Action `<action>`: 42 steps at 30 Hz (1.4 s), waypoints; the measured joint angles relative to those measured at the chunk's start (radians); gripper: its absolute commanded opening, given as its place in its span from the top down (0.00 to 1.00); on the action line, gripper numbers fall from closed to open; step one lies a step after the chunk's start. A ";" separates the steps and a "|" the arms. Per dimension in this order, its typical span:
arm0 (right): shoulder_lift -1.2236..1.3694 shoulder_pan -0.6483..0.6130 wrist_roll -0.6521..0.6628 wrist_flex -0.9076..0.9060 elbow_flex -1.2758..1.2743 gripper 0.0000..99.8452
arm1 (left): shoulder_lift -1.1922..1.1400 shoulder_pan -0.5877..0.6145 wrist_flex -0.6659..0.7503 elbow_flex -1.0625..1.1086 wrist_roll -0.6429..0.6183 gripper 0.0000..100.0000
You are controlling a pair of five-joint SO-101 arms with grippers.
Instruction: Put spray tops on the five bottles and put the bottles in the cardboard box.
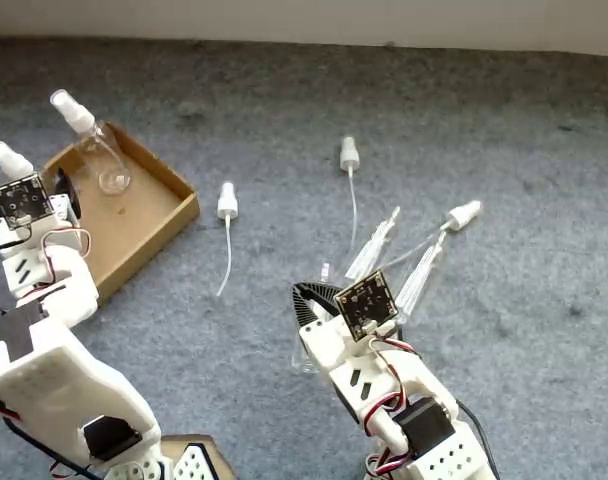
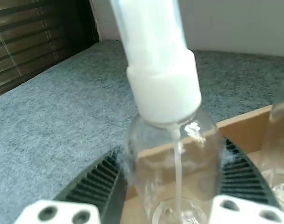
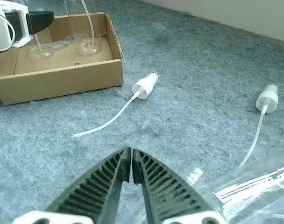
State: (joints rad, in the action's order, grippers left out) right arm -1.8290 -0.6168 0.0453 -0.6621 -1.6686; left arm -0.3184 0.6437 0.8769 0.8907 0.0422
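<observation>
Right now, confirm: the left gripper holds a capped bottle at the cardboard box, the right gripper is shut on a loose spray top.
Wrong: the right gripper is shut on nothing; the right wrist view shows two of the three loose spray tops lying on the carpet. The left gripper is open around the capped bottle, not holding it.

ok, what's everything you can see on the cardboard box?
The cardboard box is a shallow, open-topped brown tray with low walls, lying flat on the grey carpet at the left of the high view. Two clear bottles with white spray tops stand inside: one bottle free near the far corner, the second bottle between the open fingers of the left end effector.
</observation>
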 measured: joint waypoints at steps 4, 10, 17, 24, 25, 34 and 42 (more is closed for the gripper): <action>0.000 0.000 0.000 0.000 0.000 1.00 | 0.000 0.000 0.000 0.029 0.000 0.78; 0.000 0.000 0.000 0.000 0.000 1.00 | 0.000 0.000 0.000 0.029 0.000 0.70; 0.000 0.000 0.000 0.000 0.000 1.00 | 0.000 0.000 0.000 0.034 0.000 0.69; 0.000 0.000 0.000 0.000 0.000 1.00 | 0.000 0.006 0.000 0.034 0.000 0.69; 0.000 0.000 0.000 0.000 0.000 1.00 | 0.000 0.008 0.000 0.034 0.000 0.69; 0.000 0.000 0.000 0.000 0.000 1.00 | 0.000 0.015 0.000 0.034 0.000 0.59; 0.000 0.000 0.000 0.000 0.000 1.00 | 0.000 0.026 0.000 0.034 0.000 0.59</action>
State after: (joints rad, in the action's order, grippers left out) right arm -1.8290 -0.6168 0.0453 -0.6621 -1.6686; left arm -0.3184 0.6697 0.8769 0.9244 0.0422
